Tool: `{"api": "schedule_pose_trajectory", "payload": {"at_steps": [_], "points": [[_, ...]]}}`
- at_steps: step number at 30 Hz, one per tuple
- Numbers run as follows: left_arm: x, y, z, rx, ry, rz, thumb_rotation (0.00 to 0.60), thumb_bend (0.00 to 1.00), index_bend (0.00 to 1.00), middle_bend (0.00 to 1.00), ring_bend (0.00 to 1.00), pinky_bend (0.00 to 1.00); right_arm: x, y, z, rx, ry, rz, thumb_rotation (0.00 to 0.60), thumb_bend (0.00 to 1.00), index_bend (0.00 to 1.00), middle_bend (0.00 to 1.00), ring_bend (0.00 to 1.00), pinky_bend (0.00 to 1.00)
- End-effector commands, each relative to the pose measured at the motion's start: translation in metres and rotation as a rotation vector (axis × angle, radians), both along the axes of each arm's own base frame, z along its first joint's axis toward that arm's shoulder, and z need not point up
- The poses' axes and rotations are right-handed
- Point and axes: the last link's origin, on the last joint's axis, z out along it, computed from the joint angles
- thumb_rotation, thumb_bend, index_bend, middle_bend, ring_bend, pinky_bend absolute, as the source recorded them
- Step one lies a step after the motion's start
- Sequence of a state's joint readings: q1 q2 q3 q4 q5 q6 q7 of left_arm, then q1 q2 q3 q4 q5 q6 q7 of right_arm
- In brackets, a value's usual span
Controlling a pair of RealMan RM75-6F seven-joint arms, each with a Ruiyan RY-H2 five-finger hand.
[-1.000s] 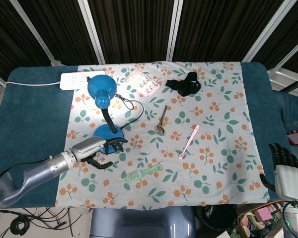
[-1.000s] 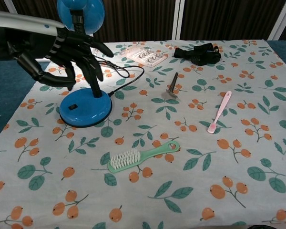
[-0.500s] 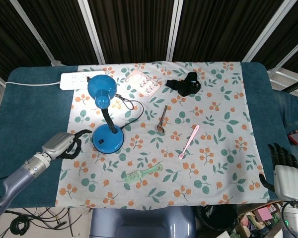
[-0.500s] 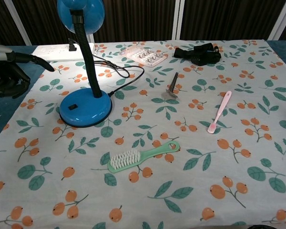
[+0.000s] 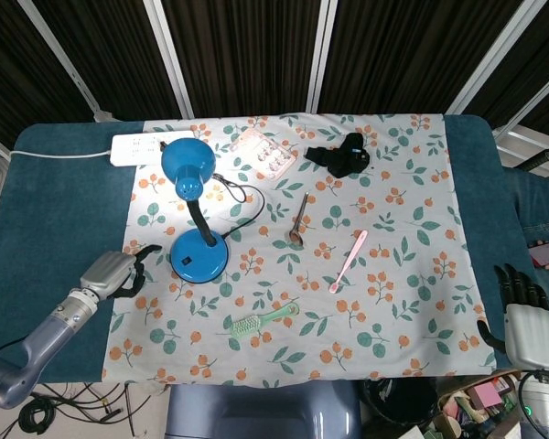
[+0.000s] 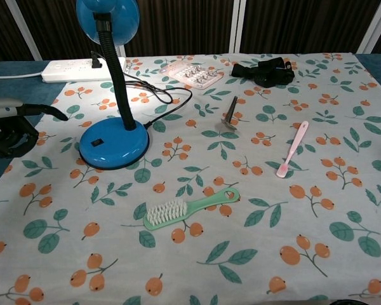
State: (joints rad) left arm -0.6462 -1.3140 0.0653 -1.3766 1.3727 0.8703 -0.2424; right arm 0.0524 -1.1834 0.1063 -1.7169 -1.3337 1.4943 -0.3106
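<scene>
Near edge: right hand (image 5: 529, 322) off the table corner, fingers apart, holding nothing. Left hand (image 5: 114, 272) loosely spread, empty — just beside the lamp (image 5: 199, 256) base, not touching. Brush (image 6: 189, 208) nearer, power strip (image 5: 149, 147) behind.

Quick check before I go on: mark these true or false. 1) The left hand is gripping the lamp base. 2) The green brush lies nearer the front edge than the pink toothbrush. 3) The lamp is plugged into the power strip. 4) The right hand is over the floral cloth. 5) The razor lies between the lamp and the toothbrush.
1) False. The left hand is off to the side of the blue lamp, holding nothing.
2) True. The green brush is nearer the front than the pink toothbrush.
3) True. Its cord runs to the power strip.
4) False. The right hand is off the table's right edge, away from the floral cloth.
5) True. The razor lies between them.
</scene>
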Motion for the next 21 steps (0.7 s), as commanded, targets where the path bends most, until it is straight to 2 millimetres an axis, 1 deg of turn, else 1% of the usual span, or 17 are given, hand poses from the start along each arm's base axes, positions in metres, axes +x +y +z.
{"api": "schedule_pose_trajectory", "payload": {"at_steps": [1, 21], "points": [[0.002, 0.0, -0.005, -0.006, -0.001, -0.013, 0.6, 0.58, 0.12, 0.67, 0.74, 0.84, 0.0, 0.0, 0.0, 0.0, 0.0, 0.001, 0.6, 0.19, 0.0, 0.04, 0.06, 0.13], [0.019, -0.002, -0.04, -0.086, -0.003, -0.057, 0.6, 0.58, 0.12, 0.67, 0.74, 0.84, 0.0, 0.0, 0.001, -0.001, 0.0, 0.004, 0.6, 0.19, 0.0, 0.04, 0.06, 0.13]]}}
